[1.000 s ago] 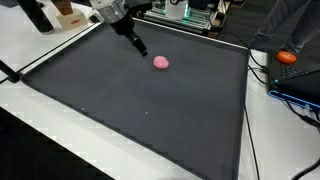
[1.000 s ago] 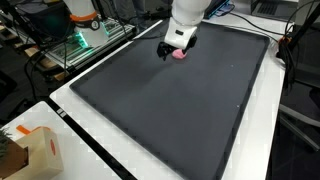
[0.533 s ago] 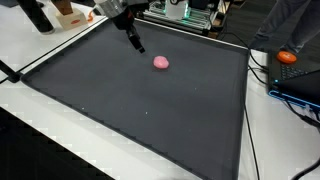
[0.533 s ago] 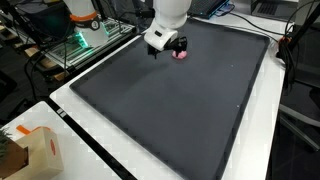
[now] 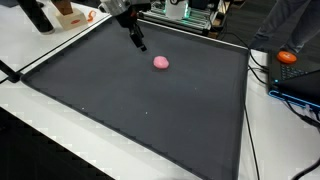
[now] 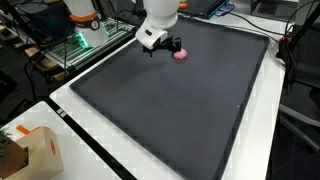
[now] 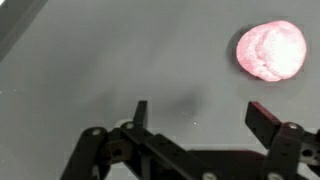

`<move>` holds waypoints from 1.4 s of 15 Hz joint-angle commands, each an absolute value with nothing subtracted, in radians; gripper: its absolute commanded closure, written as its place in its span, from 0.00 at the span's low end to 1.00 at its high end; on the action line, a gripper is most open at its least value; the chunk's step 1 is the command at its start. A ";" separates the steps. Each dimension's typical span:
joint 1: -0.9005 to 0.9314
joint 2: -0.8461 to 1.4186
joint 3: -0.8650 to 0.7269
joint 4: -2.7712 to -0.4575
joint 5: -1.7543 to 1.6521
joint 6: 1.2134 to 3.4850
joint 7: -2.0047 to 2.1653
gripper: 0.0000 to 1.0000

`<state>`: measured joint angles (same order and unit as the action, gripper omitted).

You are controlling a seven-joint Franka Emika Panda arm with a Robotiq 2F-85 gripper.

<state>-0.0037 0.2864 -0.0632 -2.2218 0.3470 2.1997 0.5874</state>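
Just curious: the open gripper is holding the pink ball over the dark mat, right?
Not quite. The gripper is open over the dark mat, but it holds nothing: the pink ball lies on the mat, apart from the fingers, as the wrist view shows.

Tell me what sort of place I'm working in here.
Most likely a robotics lab or workshop bench. A large dark mat covers a white table, open-frame electronics with green lights stand just beyond the mat's edge, and loose cables trail beside the mat.
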 commanded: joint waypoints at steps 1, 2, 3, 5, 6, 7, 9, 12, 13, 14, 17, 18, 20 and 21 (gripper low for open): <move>-0.003 0.237 -0.061 -2.283 0.370 2.253 0.581 0.00; -0.003 0.232 -0.059 -2.287 0.370 2.262 0.575 0.00; 0.000 0.226 -0.058 -2.289 0.363 2.270 0.575 0.00; 0.006 0.213 -0.053 -2.292 0.355 2.285 0.570 0.00; 0.008 0.205 -0.049 -2.294 0.355 2.291 0.565 0.00; 0.013 0.196 -0.045 -2.294 0.347 2.292 0.561 0.00; 0.022 0.180 -0.037 -2.289 0.334 2.285 0.547 0.00; 0.034 0.153 -0.018 -2.281 0.325 2.277 0.496 0.00; 0.043 0.144 -0.013 -2.277 0.299 2.278 0.478 0.00; 0.049 0.135 -0.008 -2.272 0.278 2.276 0.464 0.00; 0.068 0.106 0.015 -2.258 0.206 2.265 0.400 0.00; 0.075 0.096 0.025 -2.254 0.186 2.262 0.377 0.00; 0.088 0.078 0.044 -2.245 0.154 2.263 0.328 0.00; 0.093 0.068 0.054 -2.242 0.143 2.265 0.299 0.00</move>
